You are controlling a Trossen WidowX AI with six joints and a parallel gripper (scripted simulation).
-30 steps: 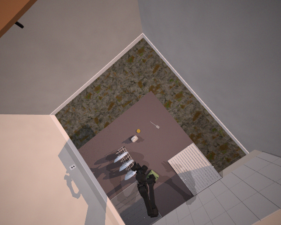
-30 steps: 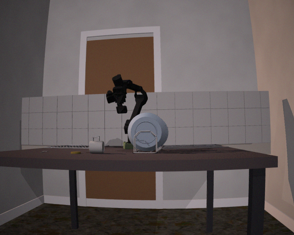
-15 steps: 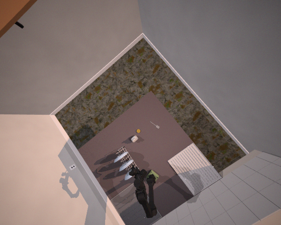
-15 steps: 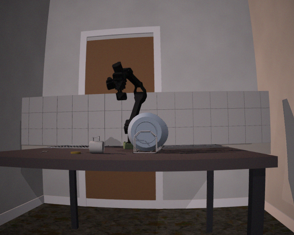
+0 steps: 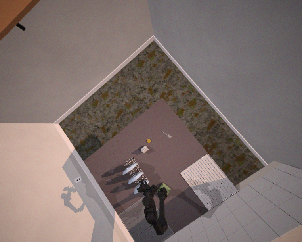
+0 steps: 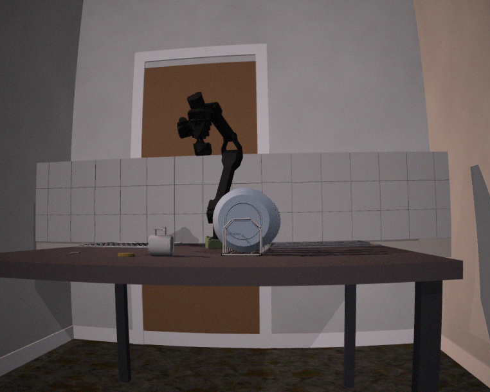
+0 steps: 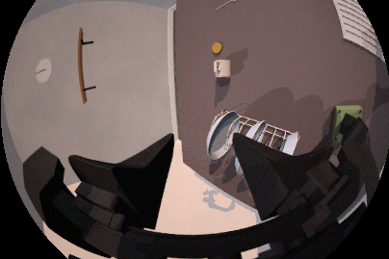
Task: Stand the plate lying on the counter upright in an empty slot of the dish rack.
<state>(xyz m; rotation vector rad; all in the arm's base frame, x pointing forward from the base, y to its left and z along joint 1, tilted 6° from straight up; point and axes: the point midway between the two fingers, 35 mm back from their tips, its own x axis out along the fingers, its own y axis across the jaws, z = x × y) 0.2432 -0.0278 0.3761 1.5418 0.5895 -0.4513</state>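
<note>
Three plates stand on edge in the dish rack (image 5: 132, 162), and that count sets the scene on the brown counter (image 5: 156, 122). No plate shows lying flat anywhere on the counter, so the task's plate is most likely already one of the standing ones. The likeliest is the near plate (image 5: 137, 189), closest to the arm, with the middle plate (image 5: 134, 178) and the far plate (image 5: 127, 170) beyond it. The frames alone cannot settle which it is. From the exterior view the plates overlap as one disc behind the rack's end hoop, and the rack appears level on the counter. The gripper (image 7: 203, 139) hangs high above the near end of the rack, fingers parted with nothing between them. In the wrist view the rack lies below and a little ahead, and its long axis runs from side to side, with the mug (image 5: 144, 149) beyond the rack. Any coming move turns on that vertical gap: straight up and back looks safe, while a descent would meet the near plate's rim first. Past the mug lies a small yellow disc (image 5: 148, 141).
</note>
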